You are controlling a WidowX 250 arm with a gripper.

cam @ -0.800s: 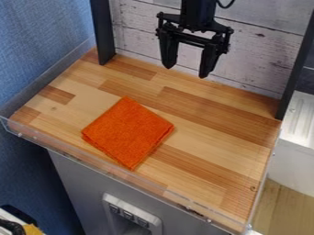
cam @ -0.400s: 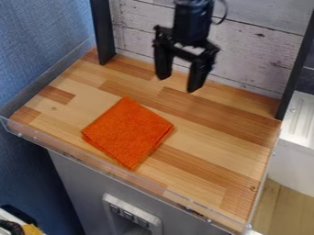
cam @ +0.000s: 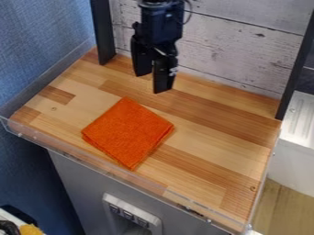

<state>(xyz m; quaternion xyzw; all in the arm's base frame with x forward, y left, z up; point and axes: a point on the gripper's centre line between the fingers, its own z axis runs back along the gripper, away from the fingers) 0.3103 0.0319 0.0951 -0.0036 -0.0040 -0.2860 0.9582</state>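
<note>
The black gripper (cam: pixel 152 83) hangs near the back of the wooden surface, in front of the whitewashed plank wall. Its two fingers stand apart with nothing between them, so it is open. A folded orange cloth (cam: pixel 128 133) lies flat on the wood, left of the middle, with one corner pointing back towards the gripper. The gripper is above and behind that corner, apart from the cloth.
A wooden table top (cam: pixel 227 158) bears the cloth, with a low clear rim (cam: pixel 110 171) along its front. Dark posts rise at the back left (cam: pixel 103 32) and back right (cam: pixel 295 69). The plank wall (cam: pixel 239 50) stands behind, and a blue wall (cam: pixel 40 41) is at left.
The gripper has moved left and somewhat lower, and has turned so that its fingers appear closer together. The orange cloth has stayed where it was.
</note>
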